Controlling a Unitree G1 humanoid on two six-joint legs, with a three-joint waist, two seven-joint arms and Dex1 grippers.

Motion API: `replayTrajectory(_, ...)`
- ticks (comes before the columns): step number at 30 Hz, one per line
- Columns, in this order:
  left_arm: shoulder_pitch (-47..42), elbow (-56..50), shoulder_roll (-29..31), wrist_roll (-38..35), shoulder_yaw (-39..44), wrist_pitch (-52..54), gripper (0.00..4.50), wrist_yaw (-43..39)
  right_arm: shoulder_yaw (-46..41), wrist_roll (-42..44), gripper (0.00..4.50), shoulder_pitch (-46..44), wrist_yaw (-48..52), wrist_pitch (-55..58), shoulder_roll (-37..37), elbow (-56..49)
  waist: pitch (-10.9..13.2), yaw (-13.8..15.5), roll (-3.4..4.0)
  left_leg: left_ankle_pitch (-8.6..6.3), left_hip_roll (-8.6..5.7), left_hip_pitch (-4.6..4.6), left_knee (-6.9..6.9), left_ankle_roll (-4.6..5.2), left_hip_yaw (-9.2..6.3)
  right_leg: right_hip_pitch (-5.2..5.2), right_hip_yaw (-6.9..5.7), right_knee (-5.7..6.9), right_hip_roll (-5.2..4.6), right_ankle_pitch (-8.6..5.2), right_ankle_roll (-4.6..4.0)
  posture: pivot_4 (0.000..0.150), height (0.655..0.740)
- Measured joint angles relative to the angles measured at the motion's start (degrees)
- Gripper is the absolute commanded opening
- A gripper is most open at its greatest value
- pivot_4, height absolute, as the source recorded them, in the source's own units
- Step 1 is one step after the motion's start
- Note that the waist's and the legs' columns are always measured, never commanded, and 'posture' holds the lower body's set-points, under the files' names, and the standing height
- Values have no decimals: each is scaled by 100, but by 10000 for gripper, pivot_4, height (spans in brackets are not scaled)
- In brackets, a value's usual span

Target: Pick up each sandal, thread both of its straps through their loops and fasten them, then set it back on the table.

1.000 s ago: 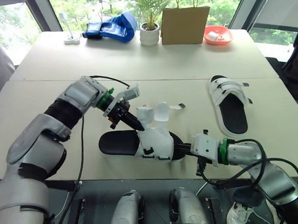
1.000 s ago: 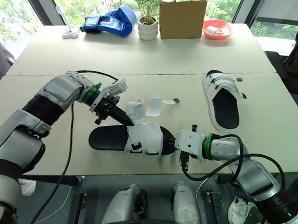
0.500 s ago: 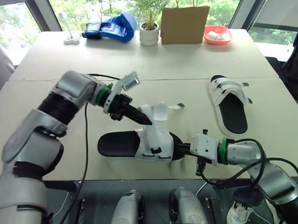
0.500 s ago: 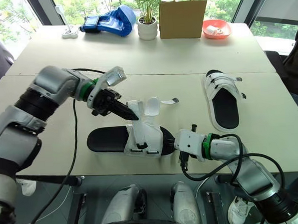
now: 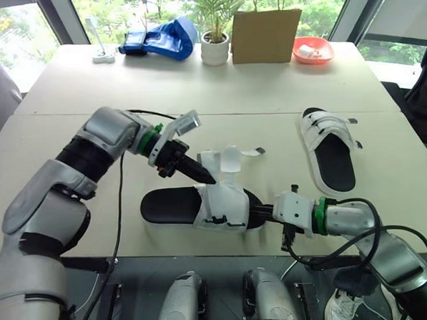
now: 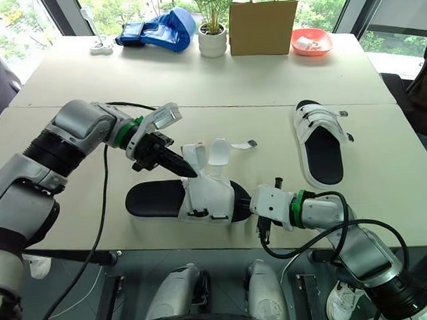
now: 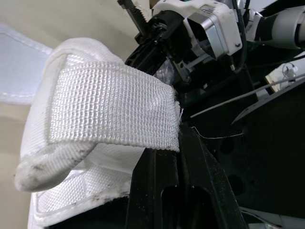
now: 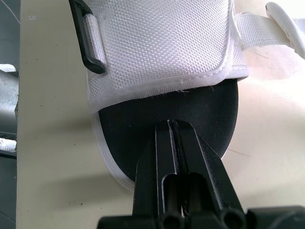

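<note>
Sandal in hand: the black-soled sandal with a white woven upper [image 5: 169, 205] lies on the pale tabletop [image 5: 268, 107] near its front edge, toe toward the robot's right.
Right gripper: the right gripper [image 5: 263, 213] has its fingers pressed together on the black toe edge of the sole, and we judge it is pinning the sandal down.
Left gripper: the left gripper [image 5: 206, 178] is closed on the white webbing strap [image 5: 208, 160], which folds over its fingertips.
Just changed: half a second ago the left arm was drawing this strap higher and the upper was tipping with it. Now the arm is lower and the upper sits flatter.
Meaning: we judge the strap is threaded through its loop. The other black plastic loop [image 5: 216, 218] on the near side stands empty, and a second white strap [image 5: 231, 159] stands loose beside the first.
Other sandal: the matching sandal [image 5: 331, 154] lies well apart on the right.
</note>
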Motion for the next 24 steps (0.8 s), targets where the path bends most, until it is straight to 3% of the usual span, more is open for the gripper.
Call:
replayTrajectory(18, 0, -76, 115, -24, -120, -122, 216, 0, -18, -43, 0, 43, -13, 8, 1, -17, 0, 0, 0, 0, 0, 0, 0, 1, 0, 0, 0, -1, -1, 0, 0, 1500, 7209)
replayTrajectory(24, 72, -174, 165, 252, -324, -606, 216, 0, -18, -45, 0, 40, -12, 6, 1, -16, 0, 2, 0, 0, 0, 0, 1, 0, 0, 1, 0, -1, -1, 0, 0, 1500, 7209)
